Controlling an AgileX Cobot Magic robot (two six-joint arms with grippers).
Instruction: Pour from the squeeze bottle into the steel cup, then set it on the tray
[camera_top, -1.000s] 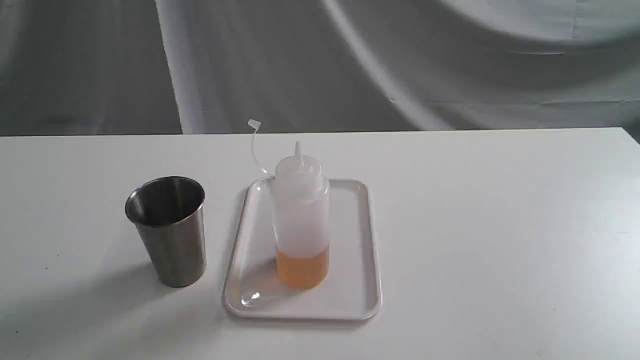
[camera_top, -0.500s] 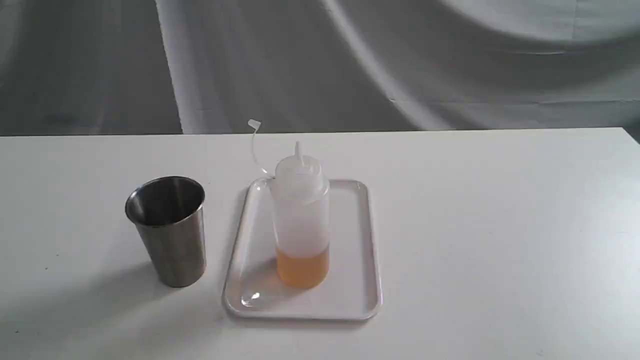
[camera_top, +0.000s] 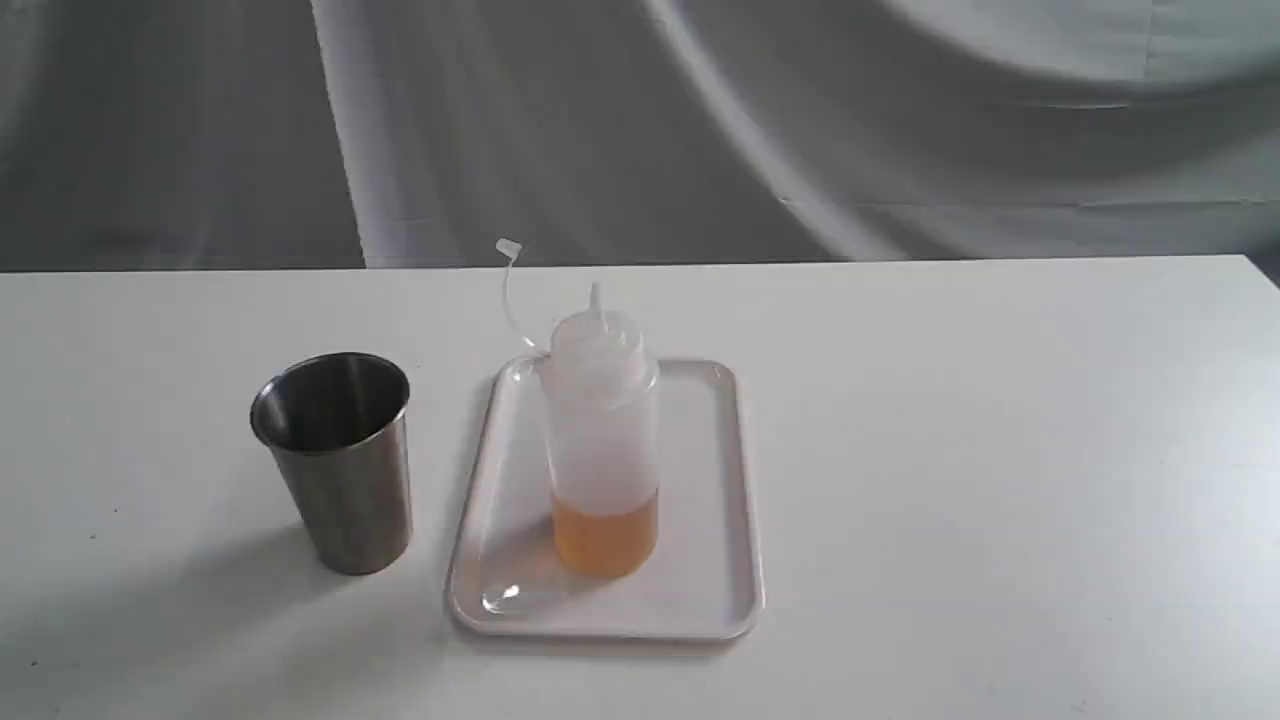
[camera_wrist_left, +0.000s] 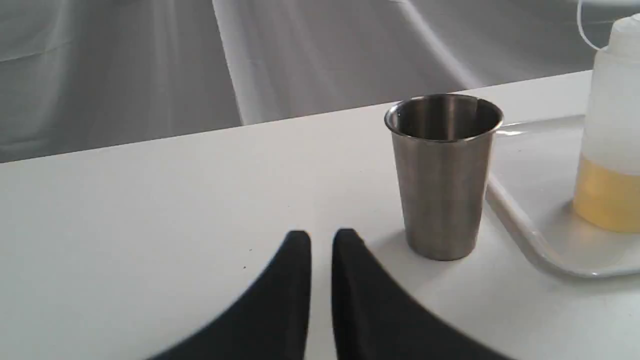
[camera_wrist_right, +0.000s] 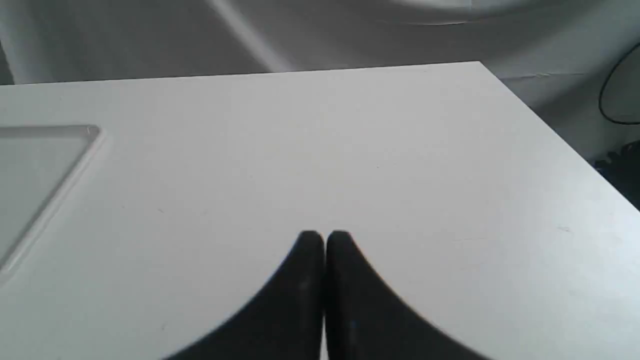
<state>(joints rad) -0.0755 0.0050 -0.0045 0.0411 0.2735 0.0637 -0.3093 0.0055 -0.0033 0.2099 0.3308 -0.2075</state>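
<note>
Exterior view: squeeze bottle (camera_top: 603, 440) upright on tray (camera_top: 705, 585).

Bottle (camera_top: 603, 440) is translucent whitish, with orange-yellow liquid low down. Cup (camera_top: 345, 500) is brushed steel grey and darker inside. Tray (camera_top: 718, 560) is glossy white, and the table (camera_top: 1000, 450) plain white. Backdrop (camera_top: 180, 130) is grey cloth with paler streaks. Left gripper (camera_wrist_left: 321, 239) and right gripper (camera_wrist_right: 325, 236) are both black.
</note>
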